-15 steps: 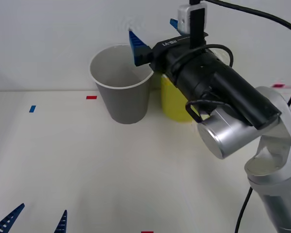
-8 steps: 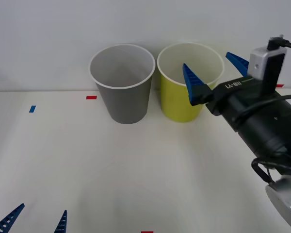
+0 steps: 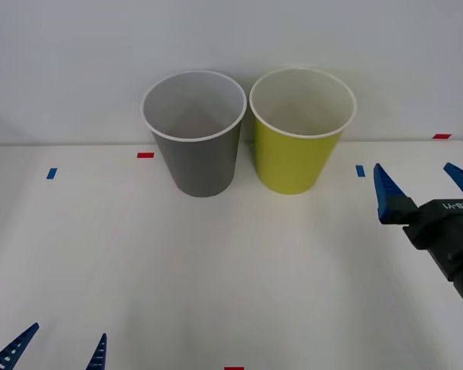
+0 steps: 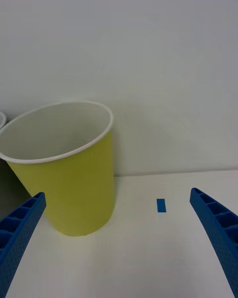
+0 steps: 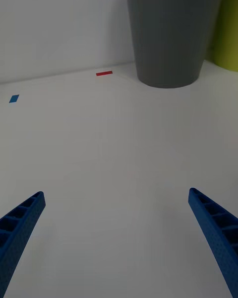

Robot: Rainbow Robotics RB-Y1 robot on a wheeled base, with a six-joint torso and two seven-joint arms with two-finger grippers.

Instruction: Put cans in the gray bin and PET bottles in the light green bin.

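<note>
My right gripper point(image 3: 424, 185) hangs with jaws spread and empty, right of the light green bin point(image 3: 300, 131); the gray bin point(image 3: 195, 132) stands just beside it on the counter point(image 3: 216, 270); my left gripper point(image 3: 58, 351) waits near, jaws spread

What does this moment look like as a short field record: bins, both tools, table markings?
gray bin: upright at the table's far side, on the robot's left of the pair
light green bin: upright, right beside the gray bin
right tool: open, holding nothing, low over the table on the right of the light green bin
left tool: open, holding nothing, at the table's near left edge
table marks: red tape left of the gray bin; blue tape right of the light green bin
</note>
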